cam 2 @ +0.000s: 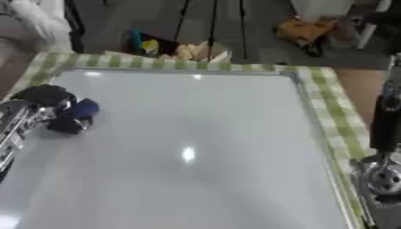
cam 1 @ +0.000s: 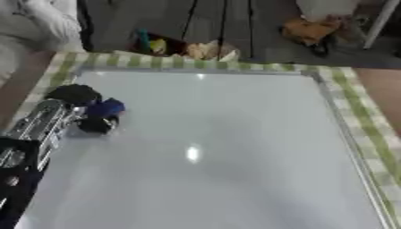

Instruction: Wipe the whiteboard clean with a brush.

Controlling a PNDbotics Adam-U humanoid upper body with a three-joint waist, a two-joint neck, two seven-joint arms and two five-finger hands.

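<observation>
- The right arm (cam 2: pixel 384 179) rises along the table's right edge; its hand is out of sight.
- The whiteboard (cam 1: pixel 227 147) lies flat on a green-checked cloth (cam 1: pixel 356 103).
- At the board's left edge, the left hand (cam 1: pixel 82 109) has its fingers curled round a blue brush (cam 1: pixel 107 107).

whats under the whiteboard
A green and white checked cloth lies under the whiteboard; it shows along the far, left and right edges. Whatever is beneath the board's middle is covered. The left hand holds a blue brush on the board.
</observation>
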